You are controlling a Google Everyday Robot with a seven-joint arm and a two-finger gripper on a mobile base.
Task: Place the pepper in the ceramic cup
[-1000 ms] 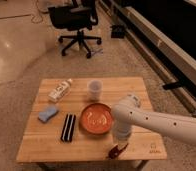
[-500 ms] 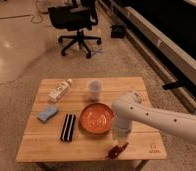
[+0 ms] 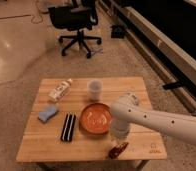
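Table (image 3: 36,145): square-ish wooden top, pale plank grain, sitting on a speckled hard floor.

Pepper (image 3: 119,149): one, small, long-ish, glossy dark red. It's down by the near edge of the table, right of center, just in front of the orange bowl.

Gripper (image 3: 117,145): hangs from the white arm (image 3: 156,120) right at the pepper, close to the near table edge. Can't tell what the hand is doing, whether it's grasping the pepper or loose; the wrist blocks it.

Ceramic cup (image 3: 94,89): one, pale white-grey, smooth, slightly tapered cylinder, upright. Far side of the table near the middle, well apart from the pepper, with the bowl between them.

Orange bowl (image 3: 95,119): one, wide, round, shiny inside, middle of the table. The arm's wrist overlaps its right rim.

Black block (image 3: 68,127): one, ribbed rectangle, just left of the bowl.

Blue sponge (image 3: 48,113): one, soft-looking, left side.

White bottle (image 3: 60,90): one, lying on its side at the far left.

Office chair (image 3: 76,22): one, black, on wheels, on the floor beyond the table.

Open room: bare wood on the far right corner and along the near left edge; the arm comes in over the right side.
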